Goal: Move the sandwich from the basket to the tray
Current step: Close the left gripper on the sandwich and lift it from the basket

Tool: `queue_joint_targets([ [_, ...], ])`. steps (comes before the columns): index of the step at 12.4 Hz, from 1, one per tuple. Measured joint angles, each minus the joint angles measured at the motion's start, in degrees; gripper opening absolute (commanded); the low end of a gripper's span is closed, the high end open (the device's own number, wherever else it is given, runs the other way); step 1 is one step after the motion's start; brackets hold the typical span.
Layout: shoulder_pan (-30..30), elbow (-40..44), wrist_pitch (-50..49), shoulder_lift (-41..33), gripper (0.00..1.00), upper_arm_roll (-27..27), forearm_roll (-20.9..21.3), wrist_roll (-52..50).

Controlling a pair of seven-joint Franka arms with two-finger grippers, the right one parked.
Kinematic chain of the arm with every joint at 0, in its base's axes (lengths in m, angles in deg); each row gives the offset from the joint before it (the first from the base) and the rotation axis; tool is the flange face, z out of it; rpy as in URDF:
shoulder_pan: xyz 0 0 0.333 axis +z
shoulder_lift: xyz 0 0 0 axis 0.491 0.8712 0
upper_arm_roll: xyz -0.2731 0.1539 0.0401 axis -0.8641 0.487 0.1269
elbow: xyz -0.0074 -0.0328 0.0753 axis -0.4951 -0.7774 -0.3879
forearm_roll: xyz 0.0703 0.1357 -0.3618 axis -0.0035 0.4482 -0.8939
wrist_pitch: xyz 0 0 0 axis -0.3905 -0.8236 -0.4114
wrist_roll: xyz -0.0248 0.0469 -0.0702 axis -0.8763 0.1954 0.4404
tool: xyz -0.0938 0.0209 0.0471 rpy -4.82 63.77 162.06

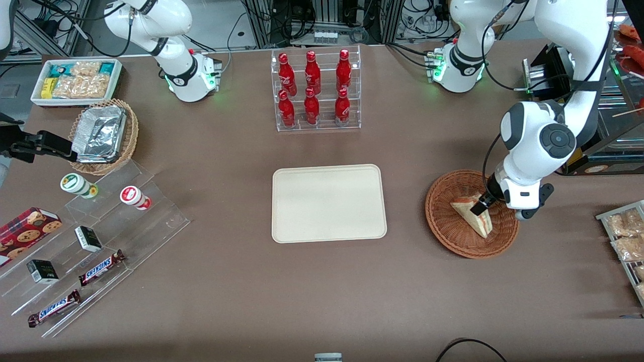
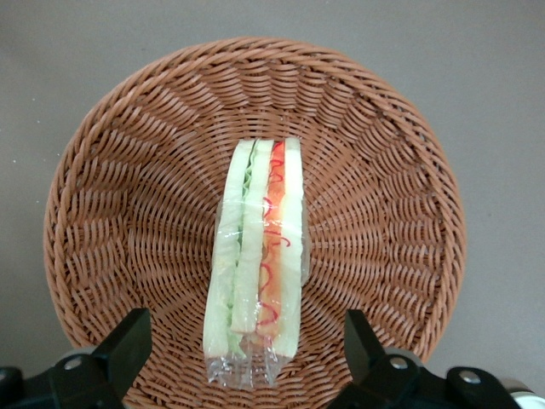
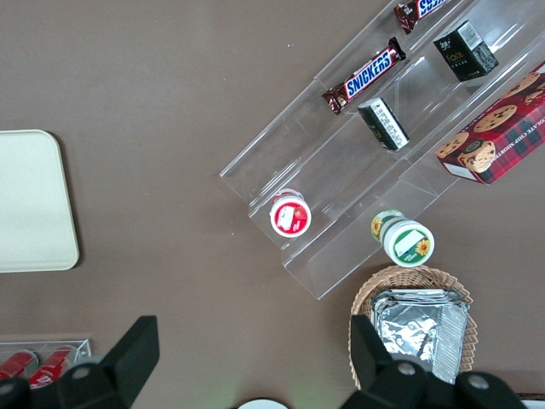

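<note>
Front view: hung low over the round reddish-brown wicker basket (image 1: pixel 472 215) toward the working arm's end of the table, the left arm's two-finger gripper (image 1: pixel 484 203), its dark fingertips down at the upper corner of the clear-wrapped triangular sandwich wedge of pale tan bread with a red-orange stripe (image 1: pixel 474 214); lay in the basket, that sandwich, not lifted. Sat bare and well apart, mid-table, the flat cream-beige rectangular plastic tray (image 1: pixel 329 203). Left wrist view: looked straight down on the sandwich (image 2: pixel 257 260), seen cut edge up, pale bread layers with green and red filling, resting across the woven basket floor (image 2: pixel 128 213); stood spread wide to either side of the wrapped end, the two black fingers (image 2: pixel 126 345), touching nothing, so open and holding nothing. Right wrist view: showed only two rounded corners of the cream tray (image 3: pixel 34 200), with nothing on it. Judged from all this: nothing yet accomplished beyond the approach; grasp, lift, carry toward the tray and release all left to do.
</note>
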Motion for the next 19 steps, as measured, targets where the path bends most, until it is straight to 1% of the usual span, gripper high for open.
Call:
queue_joint_targets([
  [7,0.0,1.1,0.4,4.3,1.00,0.0,0.0,-0.2],
  [8,0.0,1.5,0.4,4.8,0.95,0.0,0.0,-0.2],
  [9,0.0,1.8,0.4,5.3,0.60,0.0,0.0,-0.3],
  [10,0.0,1.9,0.4,5.6,0.22,0.0,0.0,-0.3],
  [11,0.0,2.0,0.4,6.0,0.00,0.0,0.0,-0.4],
  [16,0.2,3.3,-0.1,6.3,0.00,0.0,0.0,-0.6],
  [17,0.2,4.5,-1.8,6.3,0.00,0.0,0.0,-0.6],
  [19,0.1,10.3,-10.7,6.2,0.00,-0.1,0.0,-0.6],
])
